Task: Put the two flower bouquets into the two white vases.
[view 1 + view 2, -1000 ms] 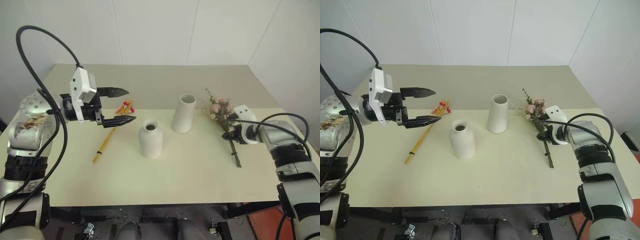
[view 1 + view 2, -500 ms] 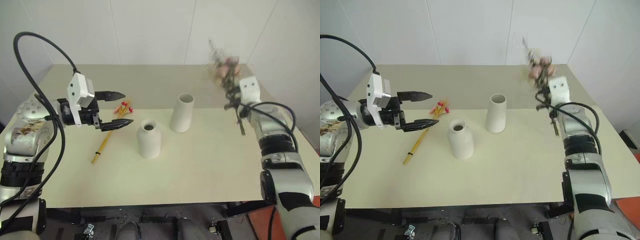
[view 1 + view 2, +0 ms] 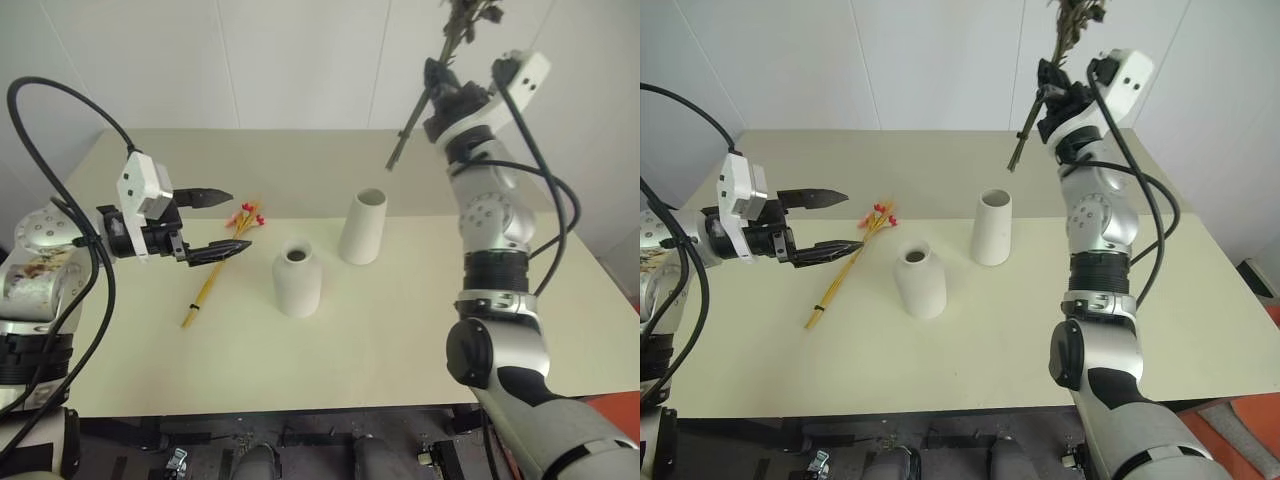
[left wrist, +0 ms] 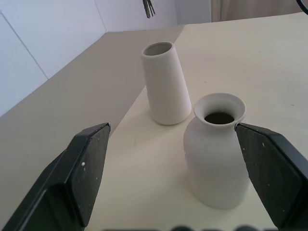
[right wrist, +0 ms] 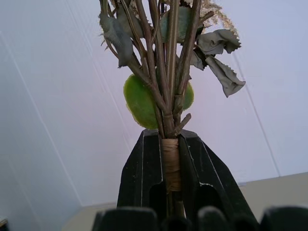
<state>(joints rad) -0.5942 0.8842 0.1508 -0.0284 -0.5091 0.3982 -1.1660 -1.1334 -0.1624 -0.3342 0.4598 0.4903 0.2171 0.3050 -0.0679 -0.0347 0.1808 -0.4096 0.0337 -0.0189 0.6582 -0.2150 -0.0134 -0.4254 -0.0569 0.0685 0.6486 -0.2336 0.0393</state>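
Now two white vases (image 3: 330,258), one tabled red-blossom bunch (image 3: 222,268), one leafy bouquet (image 3: 437,67) in right pincer (image 3: 437,92); left pincer (image 3: 228,221) agape.

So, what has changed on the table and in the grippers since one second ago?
The right gripper, shut on the rose bouquet, lifted it off the table and swung it up above the tall vase, stem end now pointing down. The left gripper stayed open, hovering by the red bouquet, which did not move. The tall vase and the short vase stayed in place, both empty.
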